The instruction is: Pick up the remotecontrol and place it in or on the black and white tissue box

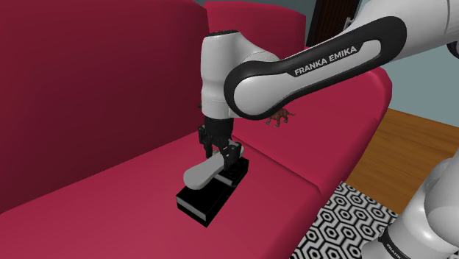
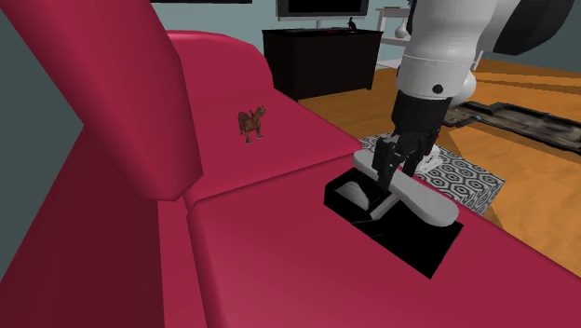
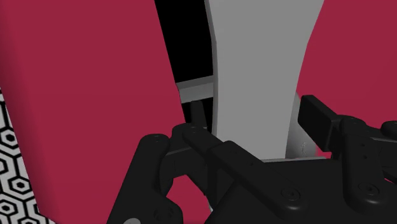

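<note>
A deep red sofa (image 1: 110, 110) takes up most of the room from where I stand, and the black box (image 1: 202, 202) with its white trim sits on the seat cushion near the front edge. The grey remote (image 1: 198, 174) lies across the top of the box, one end sticking out past it. The gripper (image 1: 224, 156) hangs straight over the remote with its fingers parted to either side. The wrist view shows a thin gap beside each finger, so it has hold of nothing.

In the shoulder view a small brown figurine (image 1: 279, 118) stands on the seat at the box's 1 o'clock, half hidden by the arm. A black-and-white hexagon rug (image 1: 346, 221) lies at 5 o'clock, and wooden floor (image 1: 404, 140) lies at 3 o'clock.

The second exterior view looks along the sofa from the other end. There the figurine (image 2: 251, 123) stands clear at the box's (image 2: 419, 242) 10 o'clock, well apart from it. That view also shows a dark cabinet (image 2: 321, 58) at 12 o'clock and a dark mat (image 2: 521, 116) on the floor at 2 o'clock.
</note>
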Controlling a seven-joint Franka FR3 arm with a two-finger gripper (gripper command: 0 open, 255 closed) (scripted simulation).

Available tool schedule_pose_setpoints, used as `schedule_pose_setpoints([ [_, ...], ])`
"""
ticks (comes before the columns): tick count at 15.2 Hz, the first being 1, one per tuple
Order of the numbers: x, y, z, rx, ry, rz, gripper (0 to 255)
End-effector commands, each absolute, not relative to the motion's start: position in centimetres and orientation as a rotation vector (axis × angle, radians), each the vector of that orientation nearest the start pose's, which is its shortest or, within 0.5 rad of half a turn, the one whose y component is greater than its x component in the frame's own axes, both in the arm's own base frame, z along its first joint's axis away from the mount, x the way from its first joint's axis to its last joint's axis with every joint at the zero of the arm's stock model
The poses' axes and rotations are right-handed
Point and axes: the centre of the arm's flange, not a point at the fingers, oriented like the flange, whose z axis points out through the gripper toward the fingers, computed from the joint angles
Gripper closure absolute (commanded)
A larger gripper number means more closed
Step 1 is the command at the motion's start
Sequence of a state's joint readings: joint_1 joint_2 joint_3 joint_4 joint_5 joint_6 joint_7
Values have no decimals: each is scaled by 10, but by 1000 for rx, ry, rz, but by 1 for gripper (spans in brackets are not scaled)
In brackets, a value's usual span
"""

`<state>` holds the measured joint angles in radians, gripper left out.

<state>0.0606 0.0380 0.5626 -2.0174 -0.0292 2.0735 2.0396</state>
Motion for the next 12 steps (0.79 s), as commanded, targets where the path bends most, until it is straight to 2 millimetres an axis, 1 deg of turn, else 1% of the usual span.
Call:
schedule_pose_setpoints([
  [1, 458, 325, 436, -2382, 2013, -18, 255],
  [7, 458, 325, 436, -2382, 2013, -18, 255],
  [8, 458, 325, 436, -2382, 2013, -18, 0],
  [12, 458, 325, 436, -2382, 2013, -18, 0],
])
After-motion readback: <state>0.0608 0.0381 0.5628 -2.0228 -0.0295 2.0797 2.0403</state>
